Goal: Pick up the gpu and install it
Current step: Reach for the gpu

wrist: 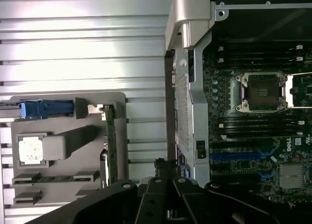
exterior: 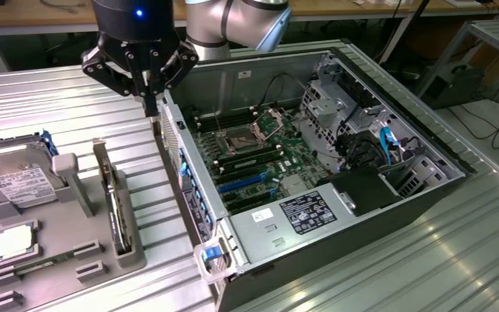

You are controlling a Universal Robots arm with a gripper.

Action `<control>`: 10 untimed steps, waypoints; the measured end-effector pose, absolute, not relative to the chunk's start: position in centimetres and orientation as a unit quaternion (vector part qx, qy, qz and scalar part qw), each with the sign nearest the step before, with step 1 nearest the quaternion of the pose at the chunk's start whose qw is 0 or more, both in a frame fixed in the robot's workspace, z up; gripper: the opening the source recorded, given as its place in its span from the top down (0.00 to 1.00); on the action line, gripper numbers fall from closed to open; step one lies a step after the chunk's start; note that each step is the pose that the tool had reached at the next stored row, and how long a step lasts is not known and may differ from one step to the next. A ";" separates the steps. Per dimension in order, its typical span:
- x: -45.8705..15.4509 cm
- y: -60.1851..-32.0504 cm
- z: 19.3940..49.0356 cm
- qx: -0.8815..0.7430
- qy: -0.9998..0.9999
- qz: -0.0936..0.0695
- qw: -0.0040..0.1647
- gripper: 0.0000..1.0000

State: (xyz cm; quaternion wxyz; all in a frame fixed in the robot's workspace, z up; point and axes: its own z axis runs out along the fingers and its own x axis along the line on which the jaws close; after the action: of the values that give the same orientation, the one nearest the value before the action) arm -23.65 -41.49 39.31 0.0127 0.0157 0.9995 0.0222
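The gpu [exterior: 114,198] is a thin dark card standing on edge in a slot of the grey holder [exterior: 76,244] on the table, at the exterior view's left. The wrist view has the gpu [wrist: 110,146] edge-on in the same holder [wrist: 68,107]. My gripper [exterior: 151,107] hangs above the gap between the holder and the open computer case [exterior: 193,195], close to the case's rear wall. Its fingers are shut with nothing between them, and it stays well clear of the card. In the wrist view the gripper [wrist: 163,168] sits over the table beside the case wall.
The case lies open with the motherboard and its blue expansion slots [exterior: 245,185] [wrist: 239,156] exposed. A power supply [exterior: 297,214] fills its near end. The holder also carries a hard drive [exterior: 20,185] and a processor chip [exterior: 13,242]. The ribbed metal table [exterior: 457,260] surrounds everything.
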 end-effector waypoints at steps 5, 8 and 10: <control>-24.3 -42.1 39.3 0.013 1.000 0.022 0.013 0.89; -24.8 -42.4 39.3 0.012 1.000 0.022 0.013 0.89; -25.0 -42.6 39.3 0.011 1.000 0.022 0.013 0.89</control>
State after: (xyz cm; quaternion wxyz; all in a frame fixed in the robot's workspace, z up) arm -24.99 -42.57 39.29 0.0126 0.0107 0.9996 0.0222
